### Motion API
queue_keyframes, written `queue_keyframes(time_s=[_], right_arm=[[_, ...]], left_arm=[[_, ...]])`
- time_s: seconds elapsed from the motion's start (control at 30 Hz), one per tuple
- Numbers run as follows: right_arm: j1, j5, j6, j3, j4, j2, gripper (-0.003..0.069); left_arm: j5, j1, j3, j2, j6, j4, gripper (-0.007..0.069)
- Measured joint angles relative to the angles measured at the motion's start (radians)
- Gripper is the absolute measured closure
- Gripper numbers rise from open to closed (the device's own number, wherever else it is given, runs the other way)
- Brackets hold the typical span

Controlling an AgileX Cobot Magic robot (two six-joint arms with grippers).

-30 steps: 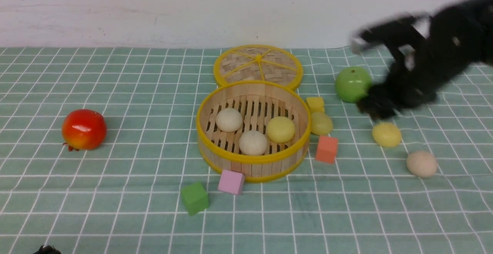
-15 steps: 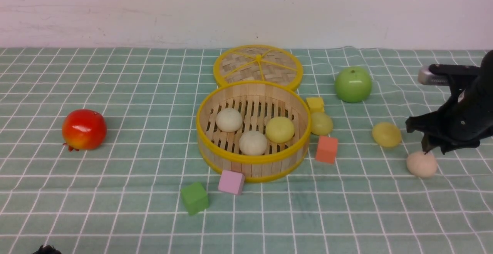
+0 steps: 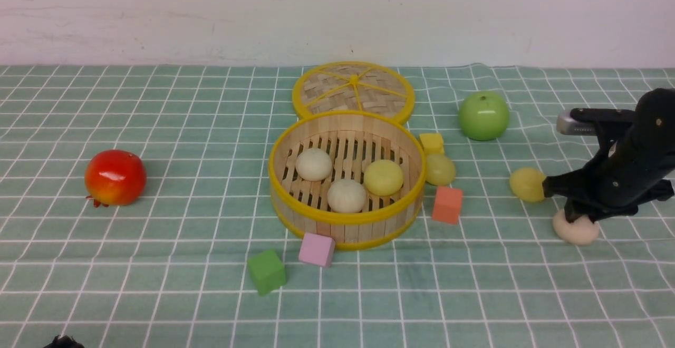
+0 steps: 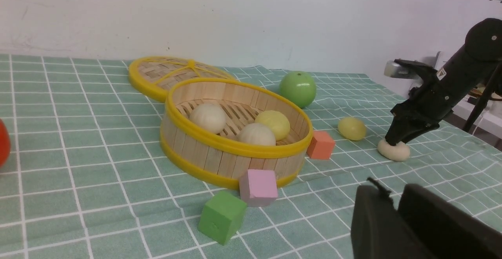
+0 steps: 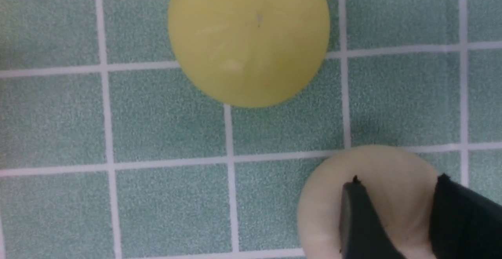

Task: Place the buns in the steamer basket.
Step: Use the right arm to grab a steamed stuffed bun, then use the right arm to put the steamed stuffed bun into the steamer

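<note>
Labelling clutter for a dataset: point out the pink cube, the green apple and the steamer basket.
pink cube point(image 3: 316, 249), front view, front face.
green apple point(image 3: 483, 116), front view, its middle.
steamer basket point(image 3: 364, 232), front view, front wall.

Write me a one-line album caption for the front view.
The right gripper sits on top of a beige bun on the checked cloth, three buns already in the steamer basket.

Bright even light, faint shadows, sharp focus
</note>
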Motion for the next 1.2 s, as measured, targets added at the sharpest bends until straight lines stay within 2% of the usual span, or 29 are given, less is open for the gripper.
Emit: queue_keyframes(time_s=[0.13, 0.23, 0.3, 0.37, 0.5, 0.63, 0.73, 0.93, 1.2], right_arm=[[0.0, 0.003, -0.032, 0.0, 0.0, -0.005, 0.047], [0.002, 0.012, -0.07, 0.0, 0.0, -0.033, 0.0595], [0.011, 0.024, -0.089, 0.0, 0.007, -0.062, 0.0648], [0.025, 0.051, -0.108, -0.01, 0.026, -0.099, 0.0654], [0.094, 0.091, -0.196, -0.091, 0.149, -0.171, 0.0654], [0.209, 0.044, -0.32, -0.204, 0.302, -0.163, 0.0654], [0.281, -0.011, -0.385, -0.267, 0.37, -0.099, 0.0654], [0.359, -0.123, -0.436, -0.391, 0.396, 0.082, 0.0653], [0.366, -0.143, -0.438, -0.521, 0.422, 0.252, 0.0649]], left_arm=[[0.0, 0.0, 0.0, 0.0, 0.0, 0.0, 0.0533], [0.0, 0.0, 0.0, 0.0, 0.0, 0.0, 0.0532], [0.0, 0.0, 0.0, 0.0, 0.0, 0.0, 0.0529], [0.0, 0.0, 0.0, 0.0, 0.0, 0.0, 0.0527], [0.0, 0.0, 0.0, 0.0, 0.0, 0.0, 0.0522], [0.0, 0.0, 0.0, 0.0, 0.0, 0.0, 0.0522], [0.0, 0.0, 0.0, 0.0, 0.0, 0.0, 0.0522], [0.0, 0.0, 0.0, 0.0, 0.0, 0.0, 0.0514], [0.0, 0.0, 0.0, 0.0, 0.0, 0.0, 0.0513]])
